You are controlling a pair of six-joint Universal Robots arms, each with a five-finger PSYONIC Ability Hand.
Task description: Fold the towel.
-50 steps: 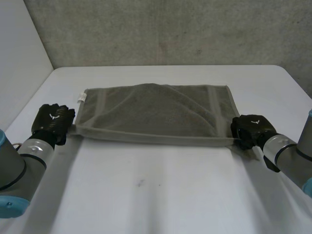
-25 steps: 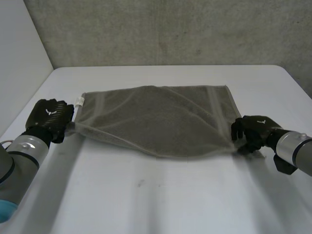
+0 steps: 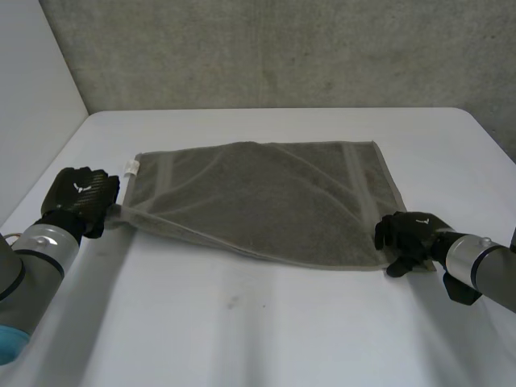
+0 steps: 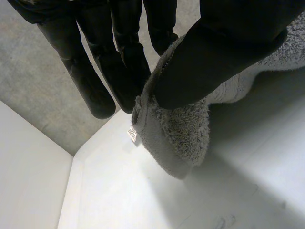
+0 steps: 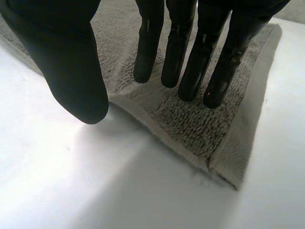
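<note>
Towel (image 3: 258,189) lies on the table (image 3: 266,339), left hand (image 3: 79,197) pinching its near-left corner. Right hand (image 3: 409,235), fingers straight, grips nothing over its near-right corner. Corner-grasp step, probably: close it there next.

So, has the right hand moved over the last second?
Yes. The right hand has come toward the camera, away from the table's far edge, drawing the towel's near right corner along with it.

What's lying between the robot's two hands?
The grey towel, spread on the table from left hand to right hand, seen in the head view.
</note>
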